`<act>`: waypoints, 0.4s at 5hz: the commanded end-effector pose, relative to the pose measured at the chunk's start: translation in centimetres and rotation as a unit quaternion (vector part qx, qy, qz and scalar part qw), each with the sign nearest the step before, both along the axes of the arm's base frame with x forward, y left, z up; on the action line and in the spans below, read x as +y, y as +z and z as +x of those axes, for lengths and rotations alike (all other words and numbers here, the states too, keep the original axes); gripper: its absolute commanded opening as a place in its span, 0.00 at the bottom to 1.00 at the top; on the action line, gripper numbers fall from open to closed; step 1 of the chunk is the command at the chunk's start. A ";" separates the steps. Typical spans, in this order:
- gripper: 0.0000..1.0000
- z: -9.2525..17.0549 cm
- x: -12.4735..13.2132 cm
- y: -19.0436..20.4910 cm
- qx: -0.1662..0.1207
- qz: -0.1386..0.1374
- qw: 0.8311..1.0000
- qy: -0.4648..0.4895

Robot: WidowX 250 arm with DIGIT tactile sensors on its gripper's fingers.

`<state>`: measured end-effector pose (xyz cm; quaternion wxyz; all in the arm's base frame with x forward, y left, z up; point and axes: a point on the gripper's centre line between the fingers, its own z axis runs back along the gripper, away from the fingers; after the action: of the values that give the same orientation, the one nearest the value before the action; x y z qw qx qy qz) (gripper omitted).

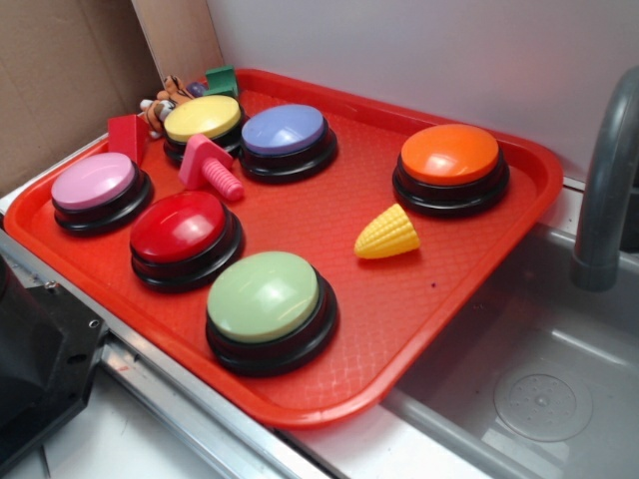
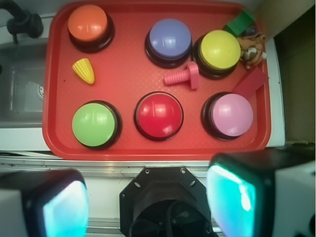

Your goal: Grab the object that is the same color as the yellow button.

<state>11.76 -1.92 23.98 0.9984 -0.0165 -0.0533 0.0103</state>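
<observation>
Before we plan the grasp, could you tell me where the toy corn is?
In the exterior view, the corn lies on the red tray, right of centre, between the orange button and green button.

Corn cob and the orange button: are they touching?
Apart. The wrist view shows bare red tray between the corn cob and the orange button; the exterior view shows the same gap.

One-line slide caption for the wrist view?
Open end effector above red tray of six buttons; yellow corn lies beside the orange button.
</observation>
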 end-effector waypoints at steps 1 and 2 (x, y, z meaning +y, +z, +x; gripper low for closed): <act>1.00 5.2 -2.2 0.0 -0.025 0.023 0.997 -0.072; 1.00 8.2 -3.3 -1.4 -0.035 0.033 0.993 -0.104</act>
<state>19.56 -4.89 21.00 0.9941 0.0159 -0.0578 -0.0905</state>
